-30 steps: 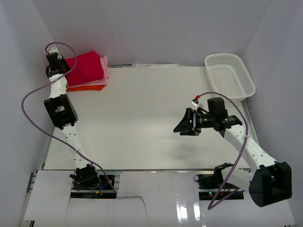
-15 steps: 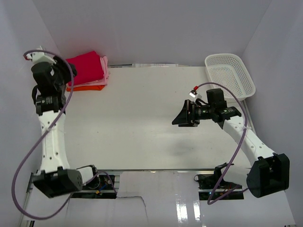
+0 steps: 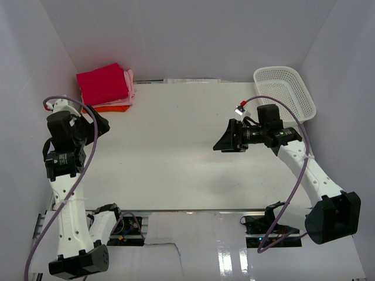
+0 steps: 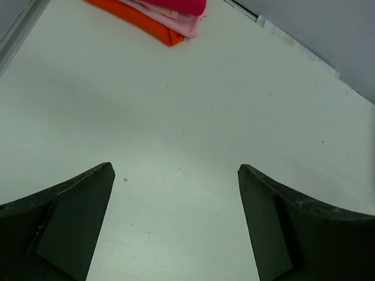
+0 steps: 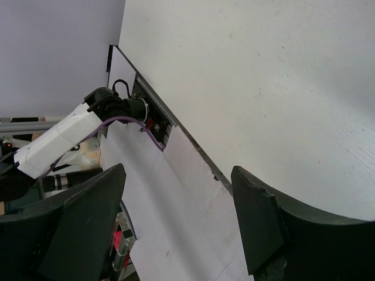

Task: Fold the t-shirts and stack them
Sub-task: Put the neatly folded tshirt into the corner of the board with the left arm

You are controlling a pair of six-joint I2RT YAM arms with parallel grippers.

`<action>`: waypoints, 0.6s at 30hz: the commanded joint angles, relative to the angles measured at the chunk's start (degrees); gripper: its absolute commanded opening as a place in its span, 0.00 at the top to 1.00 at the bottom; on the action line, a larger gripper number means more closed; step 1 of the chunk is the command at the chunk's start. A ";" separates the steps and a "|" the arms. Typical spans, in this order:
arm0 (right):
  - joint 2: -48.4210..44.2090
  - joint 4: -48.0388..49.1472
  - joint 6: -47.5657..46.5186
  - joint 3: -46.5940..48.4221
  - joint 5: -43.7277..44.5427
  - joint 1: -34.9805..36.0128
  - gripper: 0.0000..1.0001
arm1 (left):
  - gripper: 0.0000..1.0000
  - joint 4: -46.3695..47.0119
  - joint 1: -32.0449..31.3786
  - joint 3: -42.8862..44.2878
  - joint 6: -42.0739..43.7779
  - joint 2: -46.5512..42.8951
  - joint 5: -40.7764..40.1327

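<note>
The t-shirts lie folded in one stack at the far left corner of the table. A crimson-red shirt [image 3: 102, 85] is on top, pink ones [image 3: 130, 89] sit under it, and an orange one [image 3: 111, 108] is at the bottom. In the left wrist view the stack's near corner shows orange [image 4: 146, 24] under pink [image 4: 179, 20]. My left gripper [image 3: 99, 126] [image 4: 176, 170] hangs open and empty over bare table, a short way in front of the stack. My right gripper [image 3: 221, 143] [image 5: 179, 170] is open and empty above the table's right half, pointing left.
A white lattice basket [image 3: 284, 93] stands at the far right corner, behind the right arm. White walls close in the table on the left, back and right. The right wrist view shows the table's near edge [image 5: 193, 146] and the left arm's base [image 5: 111, 105].
My left gripper opened and drew back from the stack toward the near side, leaving the crimson shirt on top. The right gripper shifted slightly and stayed open.
</note>
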 commanded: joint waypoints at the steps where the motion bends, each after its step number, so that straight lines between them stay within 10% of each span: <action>1: -2.39 0.03 -0.01 0.18 0.46 0.10 0.21 | 0.02 -5.72 -0.04 -0.48 -1.08 -3.47 -2.93; 18: -4.59 -1.02 0.34 -0.96 0.81 0.19 0.20 | 0.02 -7.83 -0.04 -2.06 -0.20 -4.80 -0.82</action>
